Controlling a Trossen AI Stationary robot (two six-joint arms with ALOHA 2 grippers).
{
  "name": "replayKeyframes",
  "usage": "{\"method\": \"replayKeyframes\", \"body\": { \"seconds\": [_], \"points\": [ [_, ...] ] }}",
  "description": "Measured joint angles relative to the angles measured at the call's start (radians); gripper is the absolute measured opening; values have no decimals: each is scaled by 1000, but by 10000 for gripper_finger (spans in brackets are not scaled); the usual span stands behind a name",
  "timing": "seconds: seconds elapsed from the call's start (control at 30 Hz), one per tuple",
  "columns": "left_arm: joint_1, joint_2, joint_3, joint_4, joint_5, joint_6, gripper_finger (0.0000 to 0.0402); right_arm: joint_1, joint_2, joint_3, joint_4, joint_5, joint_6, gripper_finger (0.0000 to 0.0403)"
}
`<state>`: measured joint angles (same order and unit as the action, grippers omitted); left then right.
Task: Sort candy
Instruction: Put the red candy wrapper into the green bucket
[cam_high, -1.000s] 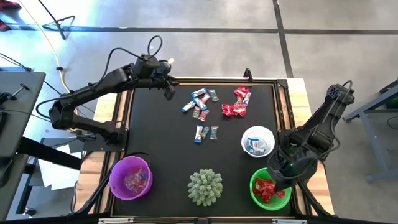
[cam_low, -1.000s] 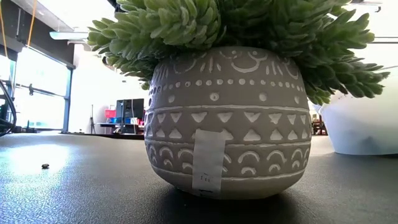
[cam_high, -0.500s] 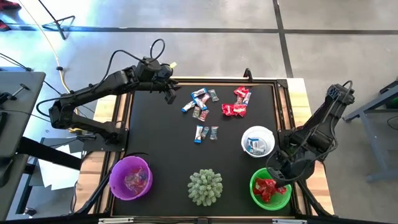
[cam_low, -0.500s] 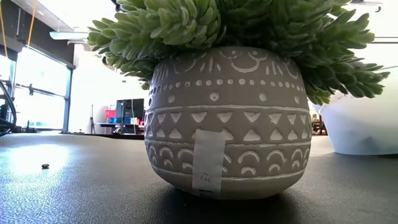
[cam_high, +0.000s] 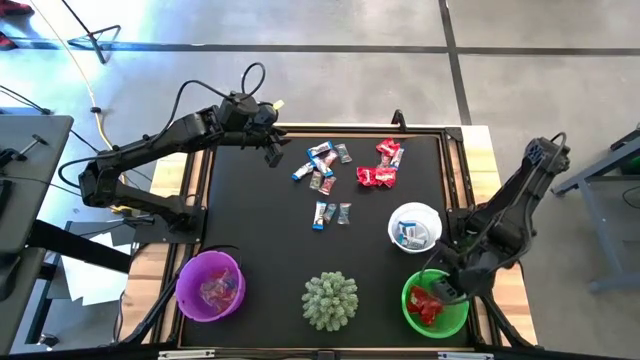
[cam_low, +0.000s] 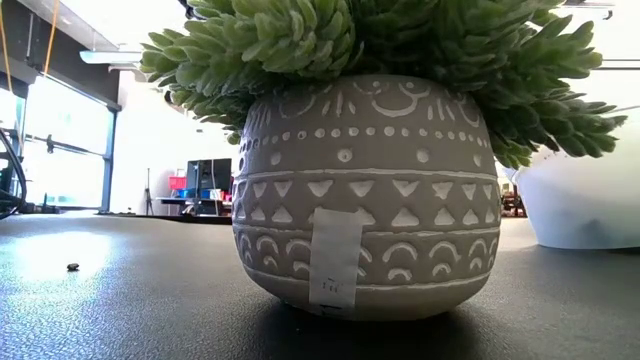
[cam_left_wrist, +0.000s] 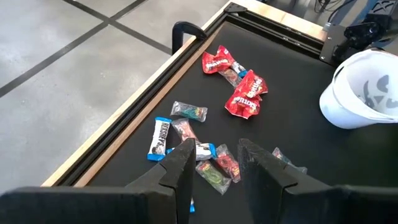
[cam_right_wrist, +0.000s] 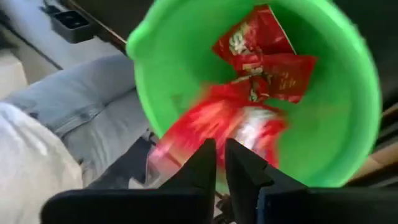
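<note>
Loose candy lies on the black mat: a mixed cluster (cam_high: 320, 166), red pieces (cam_high: 380, 165) and a row of three small pieces. In the left wrist view the same candy (cam_left_wrist: 211, 155) lies ahead of my left gripper (cam_left_wrist: 214, 163). That gripper (cam_high: 273, 152) hovers open near the table's far left, beside the cluster. My right gripper (cam_high: 446, 291) hangs over the green bowl (cam_high: 455, 322), which holds red candy (cam_right_wrist: 264, 59). Its fingertips (cam_right_wrist: 221, 163) stand a narrow gap apart. A blurred red candy (cam_right_wrist: 217, 127) is just below them. My right gripper points down into the green bowl, with the blurred red candy (cam_right_wrist: 186, 146) right under its fingertips. Whether the fingers touch that candy I cannot tell. My left gripper touches nothing.
A white bowl (cam_high: 428, 213) with blue candy and a purple bowl (cam_high: 186, 282) with candy stand on the mat. A potted spiky green plant (cam_high: 330, 300) sits at the near edge and fills the low view (cam_low: 360, 190). A person's leg in jeans (cam_right_wrist: 68, 118) shows beyond the green bowl.
My right gripper has moved lower above the green bowl. The red candy under its fingertips shows motion blur.
</note>
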<state>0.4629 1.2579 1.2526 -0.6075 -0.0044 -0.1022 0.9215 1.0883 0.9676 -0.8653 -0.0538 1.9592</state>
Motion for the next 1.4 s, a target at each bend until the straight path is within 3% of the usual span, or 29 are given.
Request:
{"method": "replayKeyframes", "body": {
  "seconds": [0.2, 0.5, 0.67, 0.83, 1.03, 1.2, 1.4],
  "points": [
    [0, 0, 0, 0, 0, -7, 106, -7, 59, 0, -39, -7, 141, 47],
    [0, 0, 0, -2, 0, -28, 106, -34, 71, 0, -21, 34, 136, 125],
    [0, 0, 0, -2, 0, -45, 106, -74, 30, 0, 61, 90, 95, 140],
    [0, 0, 0, -2, 1, -45, 106, -140, -16, 0, 102, 294, -33, 132],
    [0, 0, 0, -2, 1, -15, 106, -290, -36, 0, 67, 442, -318, 120],
    [1, 0, 0, 0, 1, 11, 106, -472, -33, 0, 74, 445, -666, 118],
    [2, 0, 0, 9, 0, 32, 106, -735, -27, 0, 111, 376, -873, 118]
  ]
}}
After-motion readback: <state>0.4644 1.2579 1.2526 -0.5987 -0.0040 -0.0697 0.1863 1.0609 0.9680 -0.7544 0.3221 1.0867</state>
